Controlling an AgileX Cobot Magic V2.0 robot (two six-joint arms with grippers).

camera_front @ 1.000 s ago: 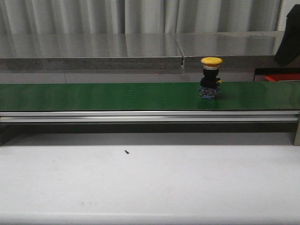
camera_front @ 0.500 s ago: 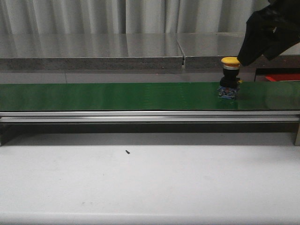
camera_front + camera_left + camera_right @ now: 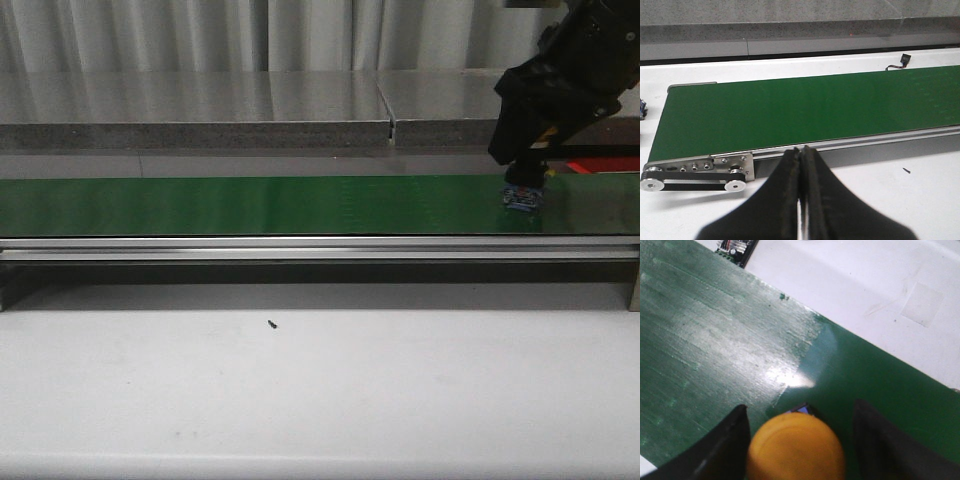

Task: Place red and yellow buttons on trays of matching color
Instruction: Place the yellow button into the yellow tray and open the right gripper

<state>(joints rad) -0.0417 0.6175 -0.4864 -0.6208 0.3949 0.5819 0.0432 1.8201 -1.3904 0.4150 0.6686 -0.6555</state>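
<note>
A yellow button (image 3: 796, 447) stands on the green conveyor belt (image 3: 250, 205) near its right end. In the front view only its blue and black base (image 3: 522, 197) shows under my right gripper (image 3: 522, 160). In the right wrist view my right gripper (image 3: 800, 412) is open, with a finger on either side of the yellow cap; one finger (image 3: 727, 442) is at the cap's edge, the other stands apart. My left gripper (image 3: 801, 155) is shut and empty over the white table beside the belt's other end. A red tray's edge (image 3: 603, 165) shows at the far right. No red button or yellow tray is in view.
The belt's aluminium rail (image 3: 300, 247) runs along the front, with rollers at its end (image 3: 695, 175). A grey ledge (image 3: 200, 130) runs behind the belt. A small black screw (image 3: 271, 323) lies on the white table. A cable plug (image 3: 903, 59) lies beyond the belt.
The yellow button has ridden the belt to the right. My right arm came in from the upper right and lowered over it, so the cap is now hidden in the front view.
</note>
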